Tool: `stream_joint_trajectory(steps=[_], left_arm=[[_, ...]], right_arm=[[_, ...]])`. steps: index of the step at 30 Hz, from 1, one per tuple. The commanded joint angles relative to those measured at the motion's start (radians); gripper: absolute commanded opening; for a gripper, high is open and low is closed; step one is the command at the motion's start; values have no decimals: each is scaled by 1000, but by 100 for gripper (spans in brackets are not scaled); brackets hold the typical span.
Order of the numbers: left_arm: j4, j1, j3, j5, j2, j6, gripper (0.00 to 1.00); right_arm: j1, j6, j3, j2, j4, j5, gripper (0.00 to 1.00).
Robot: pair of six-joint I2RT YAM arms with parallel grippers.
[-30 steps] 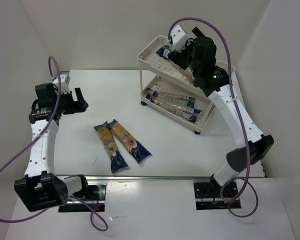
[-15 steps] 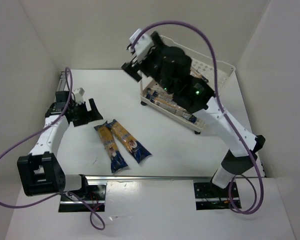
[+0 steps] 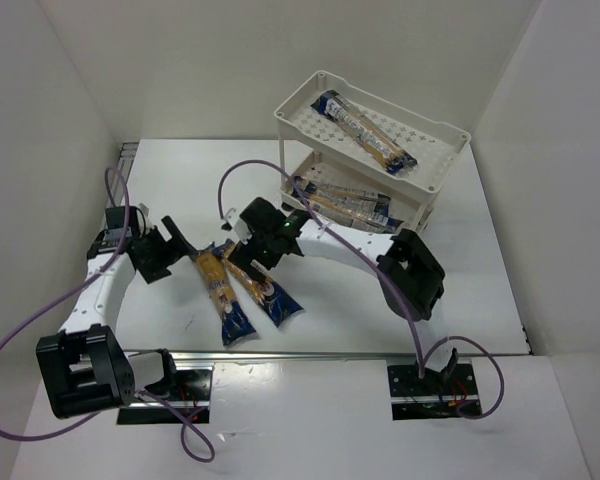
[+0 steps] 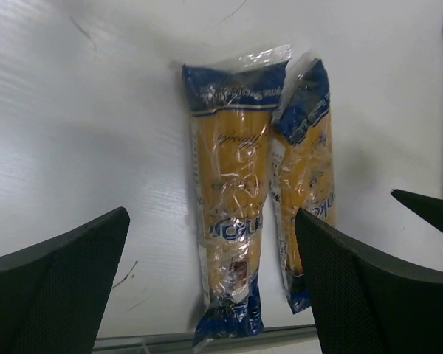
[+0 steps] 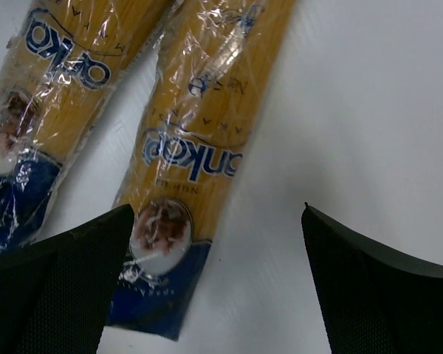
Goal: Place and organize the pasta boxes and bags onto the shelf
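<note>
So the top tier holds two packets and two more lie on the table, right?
Not quite. The top tier holds one packet, not two, as the top external view shows. Two more packets do lie on the table.

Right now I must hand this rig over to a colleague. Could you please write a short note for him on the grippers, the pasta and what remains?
Left gripper: jaws open, empty, low beside the left table packet.
Right gripper: jaws open, empty, over the upper end of the right table packet.
Done: one top-tier packet lies on the shelf; the lower-tier packets, apparently two, lie below it.
Left to do: shelve both table packets.
</note>
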Motion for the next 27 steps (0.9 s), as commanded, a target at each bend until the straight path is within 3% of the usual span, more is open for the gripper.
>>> stream_joint_trajectory(steps=[1, 10, 17, 20, 24, 25, 27], left_arm=[[10, -1, -26, -32, -60, -23, 100], [53, 68, -64, 28, -105, -32, 100], [62, 68, -64, 28, -105, -32, 100], [62, 68, -73, 28, -114, -32, 100], [62, 68, -73, 28, -114, -23, 100], [62, 68, -73, 28, -114, -23, 100], [62, 68, -73, 28, -114, -23, 100]], right_arm=[[30, 66, 19, 31, 113, 13, 100], [57, 46, -53, 70, 146, 30, 100], [81, 181, -63, 129, 159, 199, 100], [81, 171, -91, 129, 168, 201, 98], [90, 170, -91, 141, 168, 141, 57], [90, 160, -91, 141, 168, 141, 33], [90, 144, -91, 141, 168, 141, 9]])
